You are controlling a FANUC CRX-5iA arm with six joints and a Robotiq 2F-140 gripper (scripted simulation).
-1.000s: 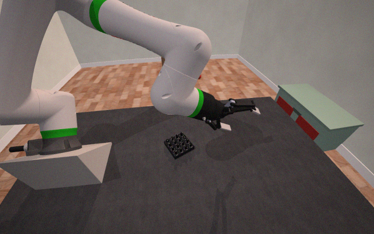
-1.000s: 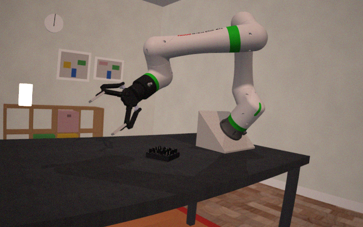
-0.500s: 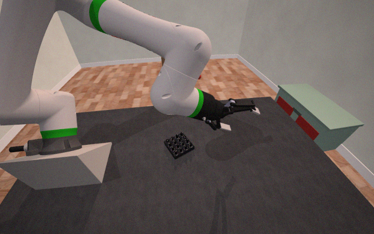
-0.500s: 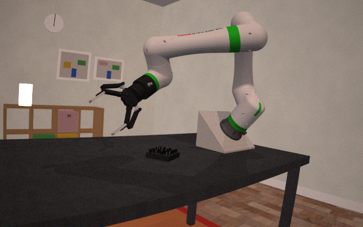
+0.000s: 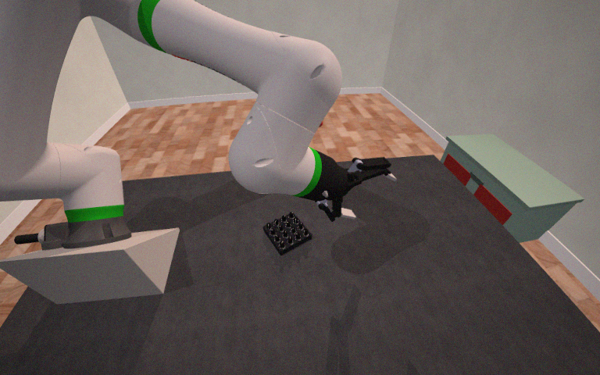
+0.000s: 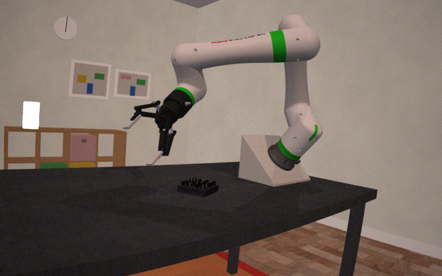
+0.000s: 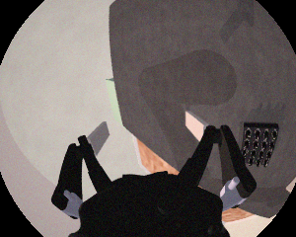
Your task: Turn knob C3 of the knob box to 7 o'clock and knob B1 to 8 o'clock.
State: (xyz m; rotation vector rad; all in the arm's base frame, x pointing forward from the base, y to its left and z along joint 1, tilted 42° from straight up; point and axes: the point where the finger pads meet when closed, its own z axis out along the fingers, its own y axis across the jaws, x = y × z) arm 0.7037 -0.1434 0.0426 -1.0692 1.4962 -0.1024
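the knob box (image 5: 287, 232) stands on its feet on the dark bench (image 5: 433, 301), near the middle of the surface and in front of the arm's wedge-shaped white pedestal (image 5: 108, 278). in the exterior view the knob box (image 6: 197, 187) sits low and flat, well apart from the bench edges. individual knob lines and printed names are too small to read in any view.

the claw (image 5: 370, 194) is fully open and holds nothing; its two fingers are spread wide. it hangs in the air above the bench, up and to the side of the knob box, not touching it. in the exterior view the claw (image 6: 137, 145) points away from the pedestal, one finger reaching outward, the other angled down toward the bench. the wrist view shows the knob box (image 7: 260, 144) beside one finger (image 7: 222, 152), at the right of the picture.
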